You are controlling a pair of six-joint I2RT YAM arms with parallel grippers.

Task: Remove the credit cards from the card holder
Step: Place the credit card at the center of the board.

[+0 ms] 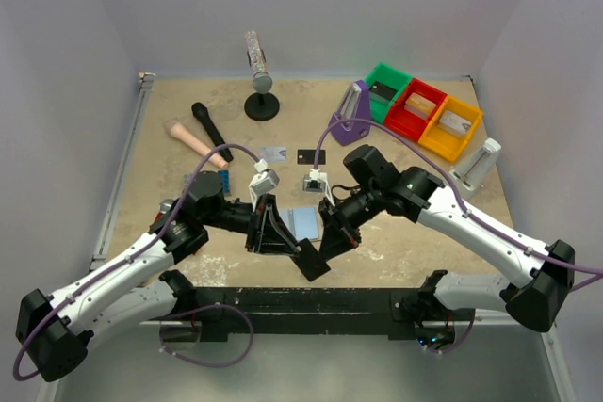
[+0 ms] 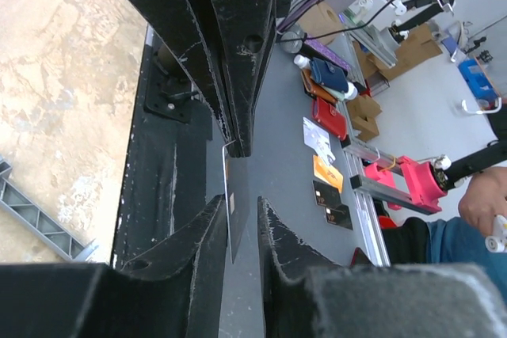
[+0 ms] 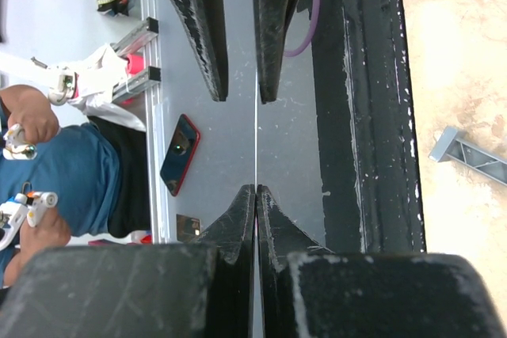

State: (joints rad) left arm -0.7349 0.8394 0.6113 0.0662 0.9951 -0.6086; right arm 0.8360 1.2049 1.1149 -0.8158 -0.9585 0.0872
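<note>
**A:** What was hidden or hard to make out?

**B:** The thin card holder sat between the two grippers, near the front edge of the beige tabletop. Both wrist cameras caught it only edge-on, as a thin line, so its pockets were hidden. In the overhead view a black flat corner showed just below it. I could not tell whether that was a card or the holder's other half.

**A:** How did the jaws stand?

**B:** The right gripper had its jaws pressed together on the card holder's edge. The left gripper had its jaws partly apart. The same thin piece ran between them, close against one finger with a gap on the other side, so it was not clamped.

**A:** Where were the cards?

**B:** A silver-grey credit card and a black credit card lay flat on the tabletop. They were near each other, not touching, just beyond the grippers.

**A:** Any containers?

**B:** Three open plastic bins stood in a touching row at the far right: a green bin, a red bin and an orange bin. Each held a small blocky item, too small to identify. A small blue piece beside the left arm was partly covered by that arm.
</note>
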